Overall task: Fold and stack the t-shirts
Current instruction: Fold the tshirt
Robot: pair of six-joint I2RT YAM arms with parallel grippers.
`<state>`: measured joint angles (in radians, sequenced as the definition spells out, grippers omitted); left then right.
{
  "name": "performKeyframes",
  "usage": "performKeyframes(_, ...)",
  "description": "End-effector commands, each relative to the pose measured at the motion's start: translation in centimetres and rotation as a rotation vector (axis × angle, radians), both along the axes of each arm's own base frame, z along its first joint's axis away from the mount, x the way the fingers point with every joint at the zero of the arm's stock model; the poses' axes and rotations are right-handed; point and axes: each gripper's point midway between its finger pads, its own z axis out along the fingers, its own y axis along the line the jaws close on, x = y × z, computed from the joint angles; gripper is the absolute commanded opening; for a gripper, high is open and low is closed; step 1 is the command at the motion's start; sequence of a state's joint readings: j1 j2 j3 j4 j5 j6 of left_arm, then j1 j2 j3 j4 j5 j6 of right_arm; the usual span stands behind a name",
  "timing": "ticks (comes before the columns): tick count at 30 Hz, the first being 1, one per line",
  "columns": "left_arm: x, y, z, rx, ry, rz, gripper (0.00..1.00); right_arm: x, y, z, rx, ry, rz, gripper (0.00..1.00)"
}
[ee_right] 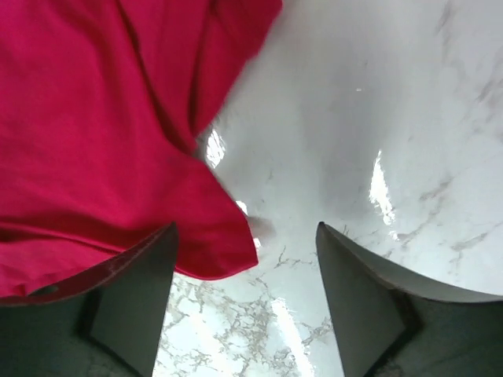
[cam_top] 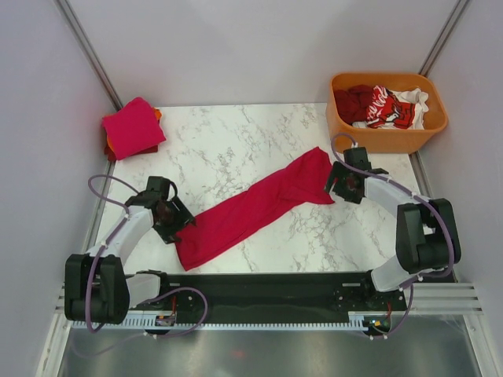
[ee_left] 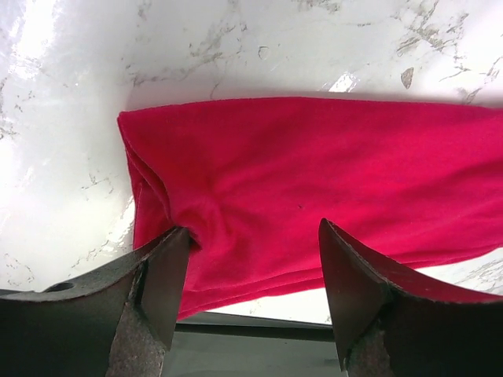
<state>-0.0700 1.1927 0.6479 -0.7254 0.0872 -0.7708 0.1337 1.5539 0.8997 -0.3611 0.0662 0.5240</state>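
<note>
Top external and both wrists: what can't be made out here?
1. Top external: tub shirts overlap in the orange tub; count unclear.
2. Top external: pink shirt hides what lies under it; only edges show.
3. Left wrist: crimson shirt runs off the right edge.
4. Right wrist: same shirt leaves the top and left edges; layers unclear.

One crimson t-shirt lies as a long narrow band, diagonal across mid-table. A folded pink-red t-shirt tops a stack at far left. Several crumpled shirts are heaped at far right.
</note>
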Motion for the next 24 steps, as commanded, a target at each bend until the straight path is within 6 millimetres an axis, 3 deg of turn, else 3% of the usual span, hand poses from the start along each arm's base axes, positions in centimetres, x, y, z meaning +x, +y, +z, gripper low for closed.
performKeyframes(1, 0.6, -0.3, 0.3, -0.02, -0.034, 0.028, 0.73, -0.9, 1.9, -2.2, 0.102, 0.036, 0.02, 0.76)
performKeyframes(7, 0.8, -0.5, 0.5, -0.028, -0.055, 0.01, 0.71, -0.9, 2.3, -3.7, 0.125, 0.052, 0.011, 0.62)
performKeyframes(9, 0.8, -0.4, 0.6, -0.025, -0.06, 0.006, 0.7, -0.8, 2.4, -3.6, 0.129, 0.049, 0.014, 0.47)
performKeyframes(18, 1.0, -0.5, 0.4, -0.026, -0.069, 0.003, 0.68, -3.0, 3.0, -2.7, 0.154, 0.051, 0.044, 0.0)
performKeyframes(24, 1.0, -0.7, 0.6, -0.037, -0.081, -0.003, 0.67, -1.7, 3.4, -0.7, 0.169, -0.001, 0.049, 0.0)
